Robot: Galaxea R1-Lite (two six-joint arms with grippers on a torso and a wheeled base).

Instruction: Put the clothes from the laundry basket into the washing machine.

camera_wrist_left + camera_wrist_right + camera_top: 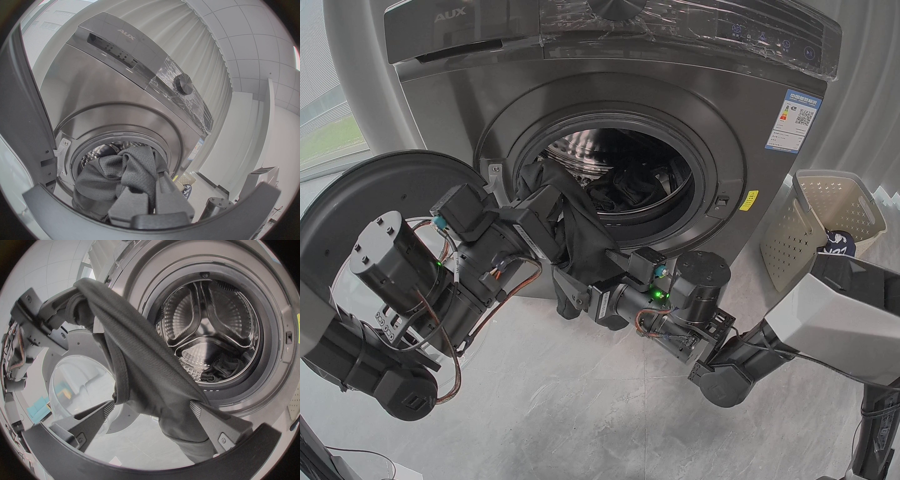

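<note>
Your left gripper [150, 190] is clamped on a bunch of dark mesh garment [125, 175]. It holds the cloth just in front of the mouth of the washer [675, 94], on the side nearest the open door [375, 187]. From that grip the garment drapes down and across to your right gripper [152, 407], whose fingers are spread wide below the opening. The cloth lies between the fingers [218, 427] and hangs past them toward the floor [550, 387].

None of this garment looks to be inside the drum [212, 318] yet; another dark piece [222, 368] lies at the drum's bottom. The basket [844, 200] stands to the right of the washer with a dark item [839, 240] in it.

Most of the garment's weight seems to sit outside the rim [706, 187], so if you release now it will likely slide to the floor. If you push in while the tail lies between the right gripper's fingers, it may snag and be dragged back out. A trailing end left across the rim would foul the door. Your left arm is also close to the door hinge.
</note>
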